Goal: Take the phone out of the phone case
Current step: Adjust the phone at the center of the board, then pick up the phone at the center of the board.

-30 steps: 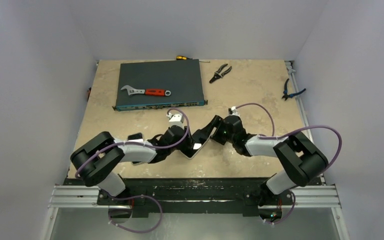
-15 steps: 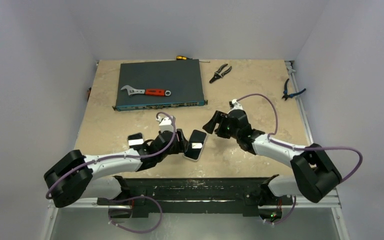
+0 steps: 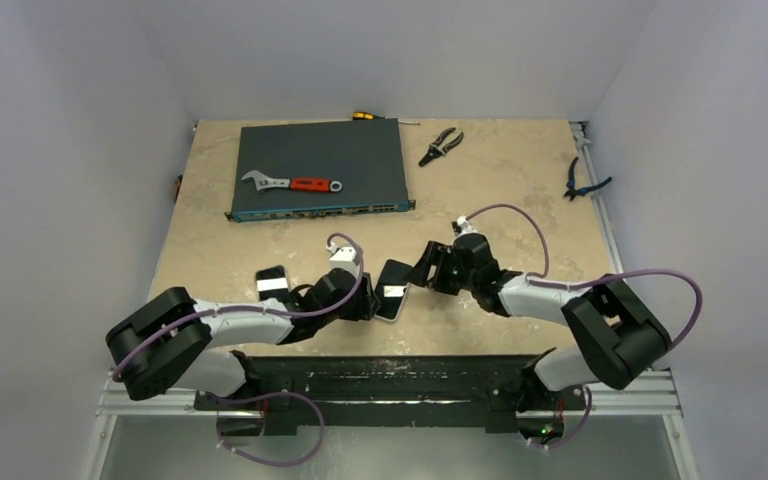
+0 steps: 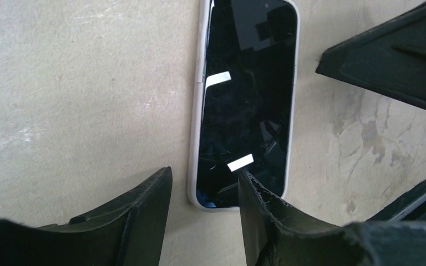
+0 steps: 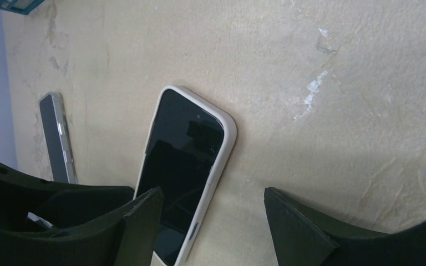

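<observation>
The phone (image 3: 392, 290), black screen up, lies flat on the table in its white phone case (image 4: 195, 144). In the left wrist view the phone (image 4: 247, 105) runs away from my left gripper (image 4: 205, 183), whose jaws stand open at its near end. One finger overlaps the phone's corner. My right gripper (image 5: 212, 199) is open over the phone's other end, with the case's rim (image 5: 224, 149) just left of the gap's middle. In the top view my left gripper (image 3: 365, 300) and right gripper (image 3: 425, 268) flank the phone closely. Neither holds it.
A second phone (image 3: 272, 280) lies left of the left gripper. A network switch (image 3: 320, 150) with a red-handled wrench (image 3: 295, 183) on it sits at the back. Pliers (image 3: 440, 145), a screwdriver (image 3: 365, 115) and blue-handled pliers (image 3: 585, 180) lie along the far and right edges.
A second ago the phone was raised between both grippers; now it lies flat on the table. The right gripper backed off, then came close again. The left arm shifted slightly.
</observation>
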Action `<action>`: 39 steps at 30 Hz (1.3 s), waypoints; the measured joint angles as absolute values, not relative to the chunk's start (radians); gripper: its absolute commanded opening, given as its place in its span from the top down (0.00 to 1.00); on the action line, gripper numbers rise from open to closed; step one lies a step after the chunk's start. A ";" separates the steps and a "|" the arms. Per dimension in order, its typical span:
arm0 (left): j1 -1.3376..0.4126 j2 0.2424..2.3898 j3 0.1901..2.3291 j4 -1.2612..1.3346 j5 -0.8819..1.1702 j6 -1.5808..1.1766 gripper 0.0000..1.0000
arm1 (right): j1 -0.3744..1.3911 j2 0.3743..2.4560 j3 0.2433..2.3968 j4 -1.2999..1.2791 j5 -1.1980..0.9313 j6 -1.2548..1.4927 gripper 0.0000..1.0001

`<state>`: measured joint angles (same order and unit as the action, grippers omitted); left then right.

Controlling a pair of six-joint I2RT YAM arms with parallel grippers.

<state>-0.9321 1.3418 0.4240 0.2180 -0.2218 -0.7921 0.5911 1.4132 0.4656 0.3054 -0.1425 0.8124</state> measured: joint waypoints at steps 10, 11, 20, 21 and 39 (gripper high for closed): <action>-1.021 1.408 0.431 0.324 -0.198 -0.791 0.56 | 0.594 1.560 0.611 0.290 -0.157 0.807 0.29; -1.033 1.418 0.435 0.330 -0.198 -0.791 0.56 | 0.595 1.567 0.622 0.283 -0.157 0.803 0.28; -1.074 1.452 0.492 0.301 -0.236 -0.793 0.50 | 0.597 1.534 0.687 0.120 -0.088 0.729 0.02; -1.074 1.431 0.492 0.276 -0.253 -0.794 0.47 | 0.600 1.513 0.688 0.091 -0.070 0.714 0.01; -1.074 0.915 0.512 -0.292 -0.719 -0.919 0.09 | 0.837 1.428 0.966 -0.360 0.270 0.474 0.01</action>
<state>-1.0737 0.9150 0.5121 -0.2924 -0.7189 -0.9192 0.8371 1.4281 0.9665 -0.3603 0.2699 0.4736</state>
